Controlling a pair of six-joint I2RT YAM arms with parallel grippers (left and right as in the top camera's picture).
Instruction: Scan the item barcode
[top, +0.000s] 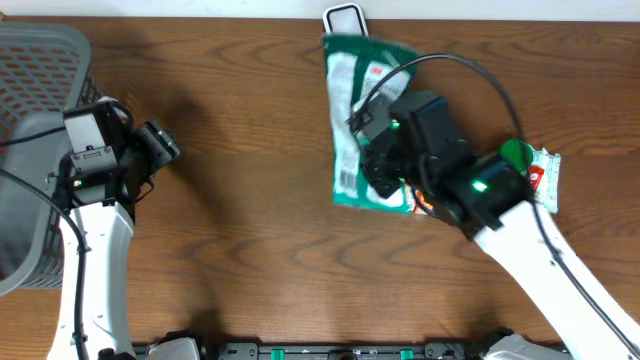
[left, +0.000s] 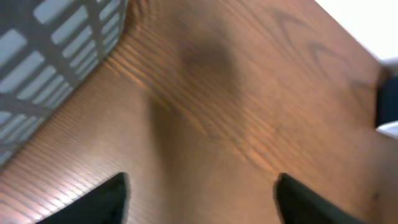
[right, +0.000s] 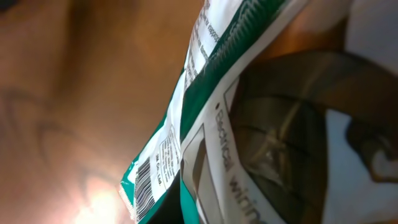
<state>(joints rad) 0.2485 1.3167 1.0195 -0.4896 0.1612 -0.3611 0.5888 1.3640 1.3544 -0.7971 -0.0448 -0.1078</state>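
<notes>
My right hand is clamped narrow on the lower part of the green-and-white pouch, so the item is in my grip over the middle-right of the surface. The pouch's long axis runs away from me, from the hand up toward the far edge. Its far end lies just beside the small white-framed device, which I take to be the scanner. In the right wrist view the barcode sits at the pouch's corner near the hand, not at the scanner end. So I judge the coming move turns on bringing that near end round to face the device.

My left hand is spread wide with nothing between the fingers, hovering beside the grey basket, well apart from the pouch. The right arm is clearly the nearer one. A second small packet lies under the right arm.
</notes>
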